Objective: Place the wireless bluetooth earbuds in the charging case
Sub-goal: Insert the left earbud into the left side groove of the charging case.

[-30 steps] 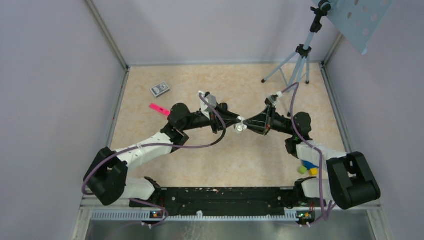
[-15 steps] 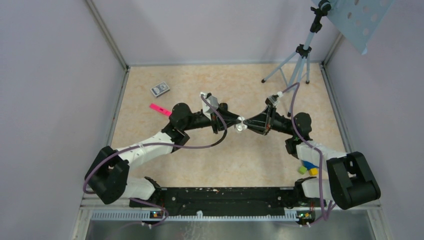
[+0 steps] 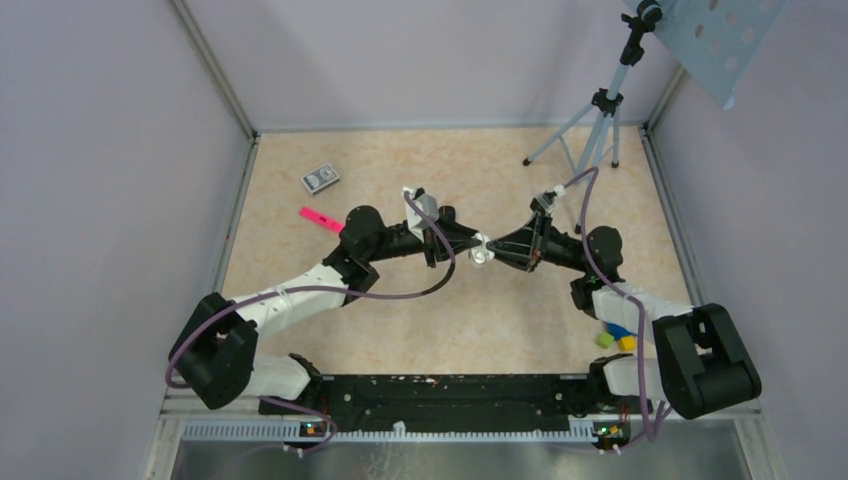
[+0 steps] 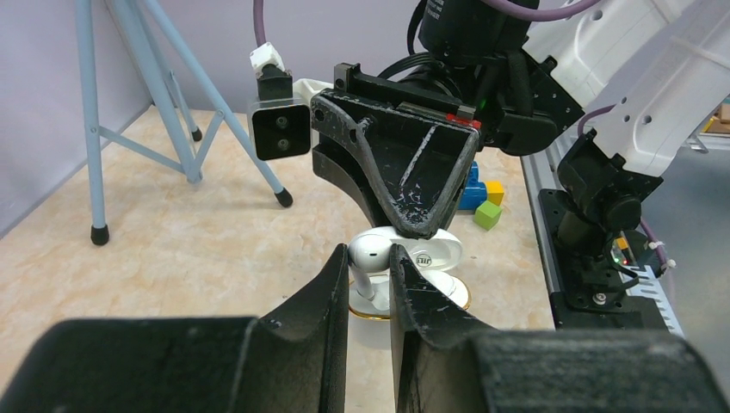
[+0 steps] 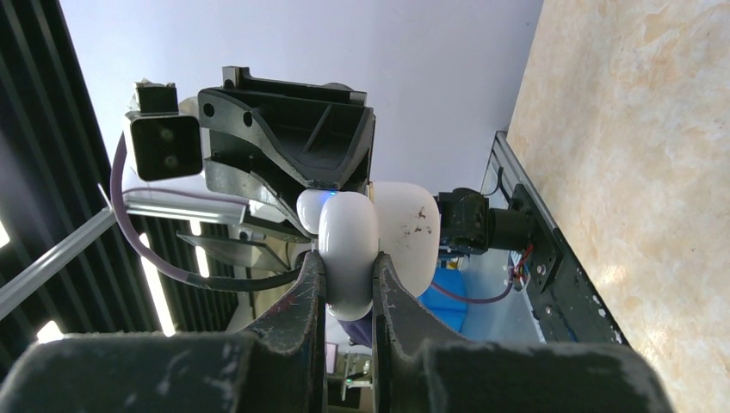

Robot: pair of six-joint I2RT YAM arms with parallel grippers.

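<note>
White earbud [image 4: 365,255]: centre of the left wrist view, pinched in your closed left end effector [image 4: 368,262], just beside the open charging case [image 4: 428,255]. Right end effector [image 5: 347,265] is clamped on that case. Align stem with socket; advance slowly.

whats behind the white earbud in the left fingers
Right behind the white earbud sits the white charging case, pinched by the right fingers. The earbud and left fingers cover its sockets, so whether another bud is inside cannot be seen.
</note>
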